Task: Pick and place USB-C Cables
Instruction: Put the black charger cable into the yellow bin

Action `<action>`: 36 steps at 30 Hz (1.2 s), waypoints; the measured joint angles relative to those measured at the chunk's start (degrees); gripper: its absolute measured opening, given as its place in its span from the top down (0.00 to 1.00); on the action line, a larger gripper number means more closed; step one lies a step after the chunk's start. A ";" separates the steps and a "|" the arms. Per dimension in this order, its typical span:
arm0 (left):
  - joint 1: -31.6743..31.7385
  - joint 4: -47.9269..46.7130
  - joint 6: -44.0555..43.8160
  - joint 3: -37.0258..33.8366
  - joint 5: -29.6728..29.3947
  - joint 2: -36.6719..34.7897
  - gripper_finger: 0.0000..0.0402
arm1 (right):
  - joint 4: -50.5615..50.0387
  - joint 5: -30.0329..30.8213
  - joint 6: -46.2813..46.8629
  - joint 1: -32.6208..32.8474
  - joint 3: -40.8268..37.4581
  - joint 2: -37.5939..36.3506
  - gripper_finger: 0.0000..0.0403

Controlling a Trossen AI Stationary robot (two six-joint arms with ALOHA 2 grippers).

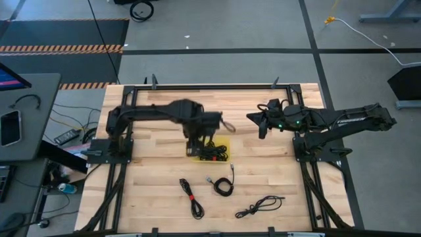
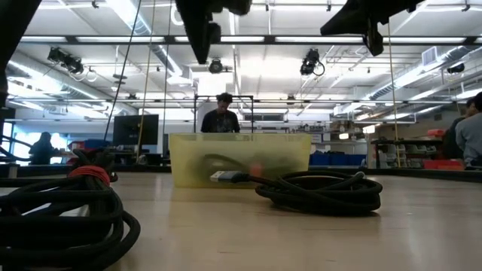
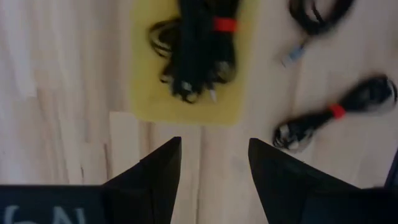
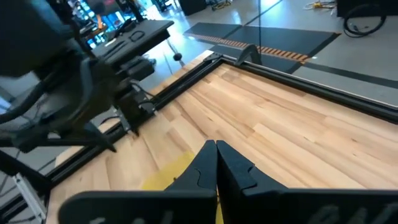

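Observation:
Several black USB-C cables point(image 3: 199, 50) lie bundled in a flat yellow tray point(image 3: 143, 99), one with a red tie. My left gripper point(image 3: 214, 162) hovers open above the tray's left edge, touching nothing. Three more cables rest on the wood nearer the near edge: a red-tied one point(image 1: 192, 197), a small coil point(image 1: 223, 185) and a loose one point(image 1: 260, 207). My right gripper point(image 4: 216, 152) is shut and empty, raised to the right of the tray point(image 1: 263, 126).
A black frame rail point(image 1: 210, 86) runs around the wooden table. In the low view the red-tied cable point(image 2: 68, 214) lies close to the camera and the coil point(image 2: 324, 192) sits in front of the tray point(image 2: 241, 159). A person point(image 2: 222, 113) stands beyond the far edge.

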 joint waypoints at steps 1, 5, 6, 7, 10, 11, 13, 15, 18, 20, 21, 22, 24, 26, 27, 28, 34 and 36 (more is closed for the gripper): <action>-1.41 0.17 1.18 -0.23 0.01 -0.01 0.52 | 0.00 -0.51 -0.31 -0.05 0.00 0.00 1.00; -7.17 2.22 4.65 -3.45 0.12 0.17 0.52 | -0.01 -2.45 -1.75 -0.22 0.00 0.00 1.00; -8.52 2.84 5.28 -4.36 0.09 0.17 0.52 | -0.01 -2.75 -1.99 -0.22 0.00 0.00 1.00; -9.67 4.12 5.49 -5.61 0.20 0.07 0.52 | 0.00 -3.15 -2.17 -0.22 0.00 0.00 1.00; -12.36 9.43 3.54 -10.72 0.17 0.05 0.52 | 0.00 -4.26 -3.12 -0.22 0.00 0.00 1.00; -12.97 10.88 1.52 -12.42 0.09 0.09 0.52 | -0.01 -4.94 -3.27 -0.22 0.00 0.00 1.00; -14.08 13.19 -3.05 -15.86 0.12 0.09 0.52 | -0.01 -5.78 -3.45 -0.22 0.00 0.00 1.00; -15.33 15.22 -6.61 -19.15 0.07 0.09 0.52 | 0.01 -6.55 -3.47 -0.22 0.00 0.00 1.00; -17.58 18.45 -7.97 -22.96 0.10 0.09 0.52 | 0.00 -6.97 -3.47 -0.22 0.00 0.00 1.00; -19.25 20.47 -7.88 -24.94 1.02 0.09 0.52 | 0.01 -6.96 -3.47 -0.22 0.00 0.00 1.00; -20.07 21.53 -7.82 -25.64 1.53 0.09 0.52 | -0.01 -6.96 -3.46 -0.22 0.00 0.00 1.00; -20.93 22.91 -7.49 -26.12 1.90 0.09 0.52 | 0.01 -6.98 -3.45 -0.22 0.00 0.00 1.00; -22.67 24.72 -5.86 -26.58 2.03 0.09 0.52 | 0.01 -6.98 -3.47 -0.22 0.00 0.00 1.00; -24.02 26.26 -3.75 -26.61 2.05 0.09 0.52 | 0.01 -7.03 -3.45 -0.15 0.00 0.00 1.00; -24.32 26.95 -3.20 -26.61 2.09 0.09 0.52 | 0.01 -7.07 -3.46 -0.15 0.00 0.00 1.00; -24.37 27.00 -2.85 -26.61 2.17 0.09 0.52 | 0.01 -7.09 -3.46 -0.15 0.00 0.00 1.00; -23.73 27.23 4.31 -26.61 -2.45 0.10 0.52 | 0.03 -7.09 -3.45 -0.15 0.00 0.00 1.00; -23.37 27.90 7.01 -26.59 -2.87 0.32 0.52 | 0.03 -7.09 -3.45 -0.15 0.00 0.00 1.00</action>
